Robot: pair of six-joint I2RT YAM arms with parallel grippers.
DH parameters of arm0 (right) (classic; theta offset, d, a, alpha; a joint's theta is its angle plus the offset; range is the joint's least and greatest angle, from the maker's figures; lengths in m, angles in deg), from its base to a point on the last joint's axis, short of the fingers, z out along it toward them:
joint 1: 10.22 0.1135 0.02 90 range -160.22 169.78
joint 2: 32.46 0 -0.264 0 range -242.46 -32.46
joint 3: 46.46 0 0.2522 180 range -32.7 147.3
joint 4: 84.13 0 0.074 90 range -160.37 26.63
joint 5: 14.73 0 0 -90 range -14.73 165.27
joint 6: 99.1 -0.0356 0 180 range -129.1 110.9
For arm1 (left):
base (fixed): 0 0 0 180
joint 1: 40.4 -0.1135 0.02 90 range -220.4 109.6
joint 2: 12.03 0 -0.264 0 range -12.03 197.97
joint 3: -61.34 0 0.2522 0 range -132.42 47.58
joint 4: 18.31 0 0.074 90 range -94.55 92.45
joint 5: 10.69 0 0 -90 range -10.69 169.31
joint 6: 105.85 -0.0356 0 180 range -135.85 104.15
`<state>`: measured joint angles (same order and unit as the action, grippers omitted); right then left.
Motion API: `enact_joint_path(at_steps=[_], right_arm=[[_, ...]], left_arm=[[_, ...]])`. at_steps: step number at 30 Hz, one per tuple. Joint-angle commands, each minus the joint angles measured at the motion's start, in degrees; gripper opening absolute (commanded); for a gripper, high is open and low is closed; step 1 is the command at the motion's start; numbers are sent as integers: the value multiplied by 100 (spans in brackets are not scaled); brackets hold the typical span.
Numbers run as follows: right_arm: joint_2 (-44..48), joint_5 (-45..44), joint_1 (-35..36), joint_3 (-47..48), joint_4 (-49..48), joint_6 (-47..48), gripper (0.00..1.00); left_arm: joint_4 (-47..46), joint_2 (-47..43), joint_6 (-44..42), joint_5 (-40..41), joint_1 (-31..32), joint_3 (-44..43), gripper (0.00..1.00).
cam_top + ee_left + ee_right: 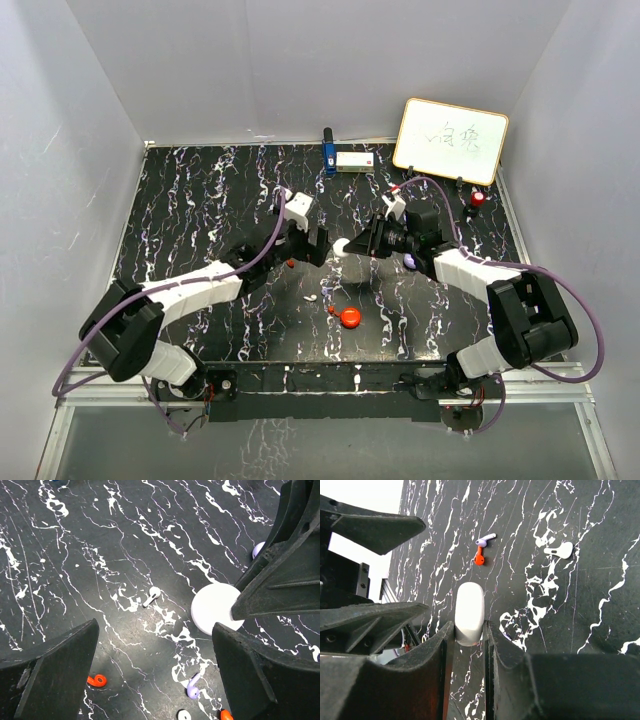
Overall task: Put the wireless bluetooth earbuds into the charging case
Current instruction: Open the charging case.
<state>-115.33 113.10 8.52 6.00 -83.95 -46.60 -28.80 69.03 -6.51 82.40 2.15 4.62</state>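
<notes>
right gripper pinches smooth, rounded white case

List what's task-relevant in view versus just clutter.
Job:
- white charging case, gripped by right end effector
- white earbud
- red earbud
- purple earbud
- red round pod, likely another case

Lying about:
- whiteboard
- small white box
- blue object

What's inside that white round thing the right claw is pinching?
Nothing inside shows: the white case, pinched by the right gripper, presents only its smooth outer shell. A white earbud and a purple earbud lie loose on the table.
</notes>
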Motion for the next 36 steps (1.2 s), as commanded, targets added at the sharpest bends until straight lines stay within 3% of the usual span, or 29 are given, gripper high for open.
enact_joint_path(at_steps=[1,27,36], right_arm=[[209,137,-7,304,-162,89,0],[242,680,0,227,-867,-468,0],[315,490,-52,261,-721,-542,0]], left_arm=[[-238,67,120,-197,56,43,94],[-627,848,277,-222,105,-160,94],[2,-211,659,1513,105,482,98]])
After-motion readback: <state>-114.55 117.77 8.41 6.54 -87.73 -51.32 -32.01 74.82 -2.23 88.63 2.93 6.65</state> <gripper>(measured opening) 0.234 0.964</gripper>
